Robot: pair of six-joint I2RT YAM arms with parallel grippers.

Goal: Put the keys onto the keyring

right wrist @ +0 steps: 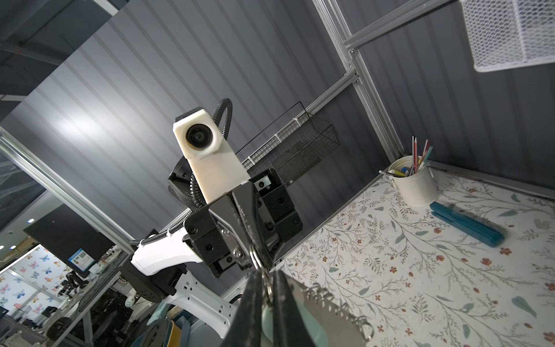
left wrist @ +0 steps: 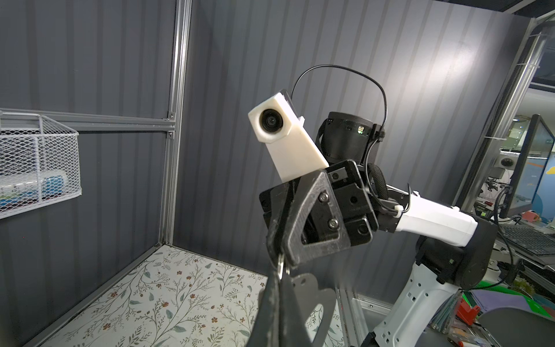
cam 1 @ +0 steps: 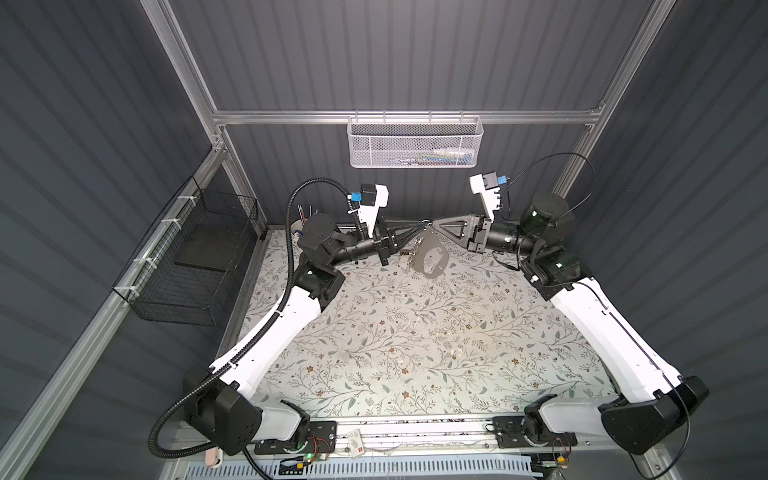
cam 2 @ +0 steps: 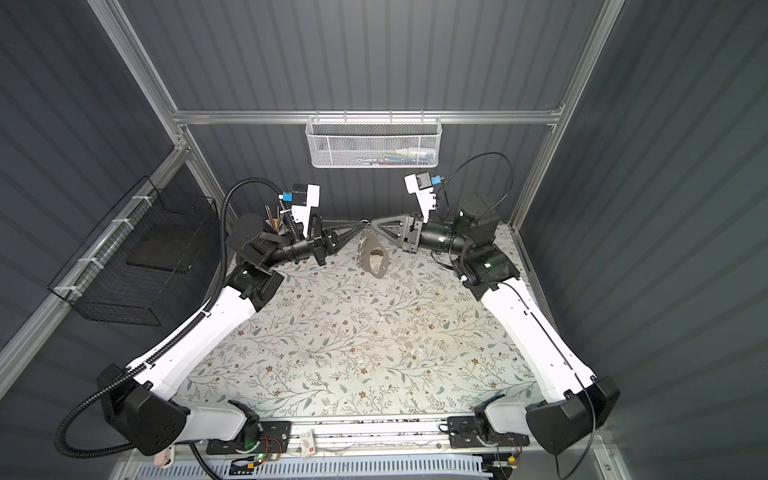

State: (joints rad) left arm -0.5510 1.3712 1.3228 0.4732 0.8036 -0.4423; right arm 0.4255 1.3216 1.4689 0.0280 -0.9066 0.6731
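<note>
Above the far middle of the floral table (cam 1: 415,353), the left gripper (cam 1: 420,230) and right gripper (cam 1: 432,226) meet tip to tip, both clamped tight. The left pinches a wire ring (right wrist: 255,255) of the keyring (cam 1: 430,259), whose grey fob hangs tilted below them. In the right wrist view, the mint tag of the keys (right wrist: 313,329) hangs behind the right fingers (right wrist: 285,303).

Floral-patterned tabletop (cam 1: 415,353), enclosed by ribbed grey walls (cam 1: 415,54) and an aluminium frame (cam 1: 291,117). A white mesh basket (cam 1: 415,143) hangs from the rear crossbar, a white and blue tube among its contents. A black wire basket (cam 1: 187,270) is fixed to the left-hand rail. In the far left corner stands a white cup of pencils (right wrist: 416,184), with a teal oblong case (right wrist: 467,223) lying near it.
</note>
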